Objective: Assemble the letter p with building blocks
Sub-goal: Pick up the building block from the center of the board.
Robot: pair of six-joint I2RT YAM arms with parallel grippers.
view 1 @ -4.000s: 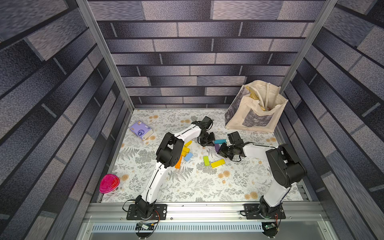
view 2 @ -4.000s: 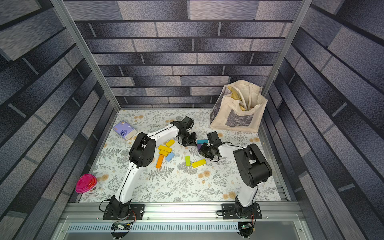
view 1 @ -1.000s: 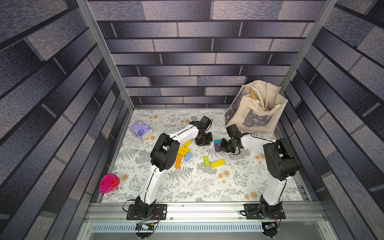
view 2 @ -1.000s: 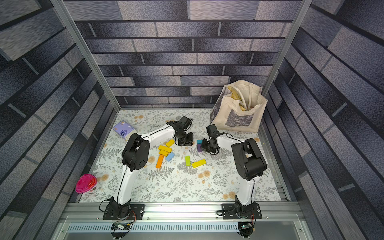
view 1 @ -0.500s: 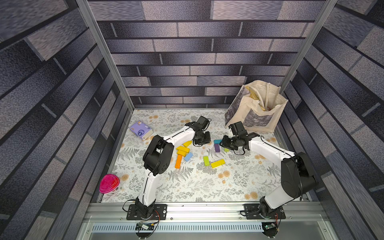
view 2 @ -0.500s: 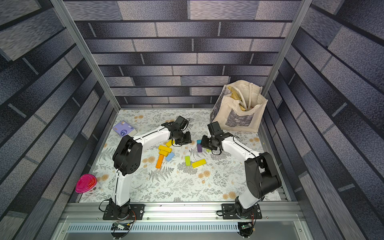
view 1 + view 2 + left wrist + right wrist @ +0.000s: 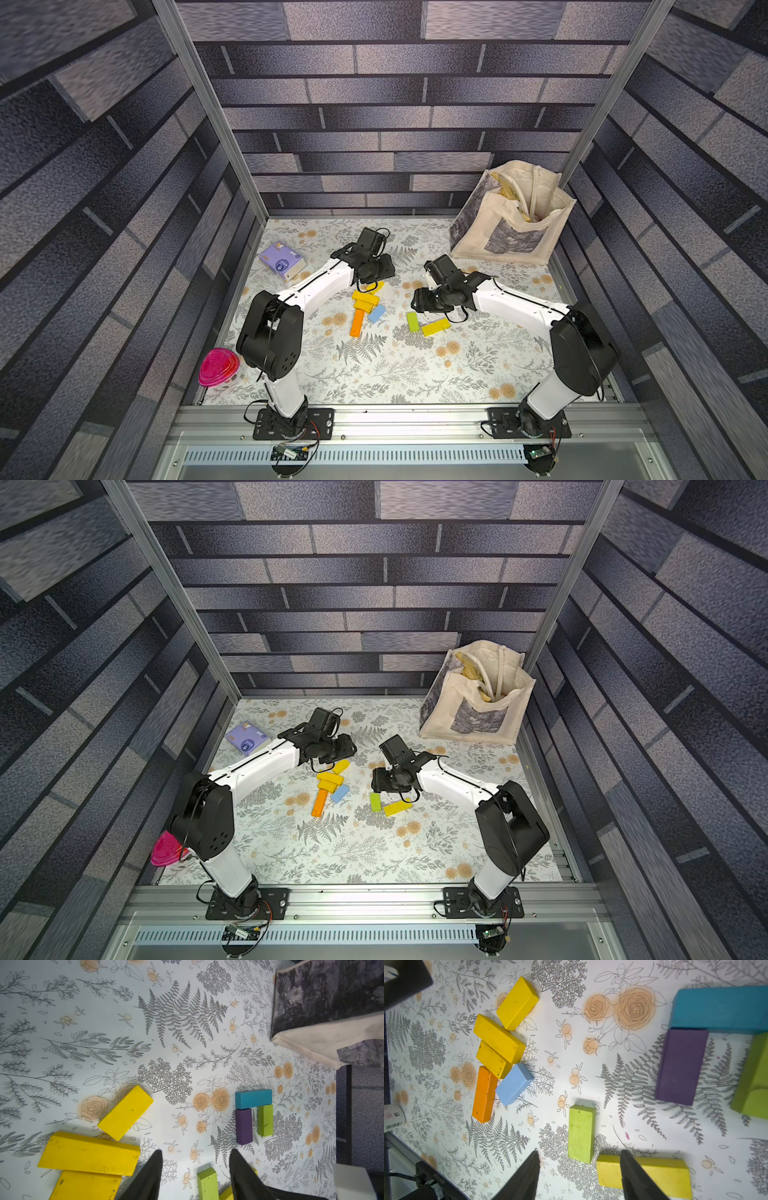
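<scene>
Open room first: the near half of the table [image 7: 374,374] lies bare between the two arm bases. Clutter keeps to the rim. A tote bag [image 7: 511,232] fills the far right corner, a tissue packet [image 7: 281,261] lies far left, and a pink lid [image 7: 218,368] sits at the near left edge.

All the blocks sit mid-table. The left gripper [image 7: 195,1151] hangs over them with its fingers spread and nothing between them. It's the same for the right gripper [image 7: 579,1152]: fingers apart, empty.

The right wrist view shows the letter's start. A teal block [image 7: 720,1007] lies crosswise, a purple block [image 7: 681,1066] butts one end of its long side and a lime block [image 7: 753,1076] the other end, with a gap between those two. In both top views the right arm's wrist hides this group.

Close by, a loose lime block [image 7: 581,1132] lies just beside a long yellow block [image 7: 654,1174], corner to corner. Well apart toward the left arm is a pile. Its three yellow blocks [image 7: 499,1039] are bunched together, with an orange block [image 7: 483,1095] and a light blue block [image 7: 513,1084] touching at the near end.
</scene>
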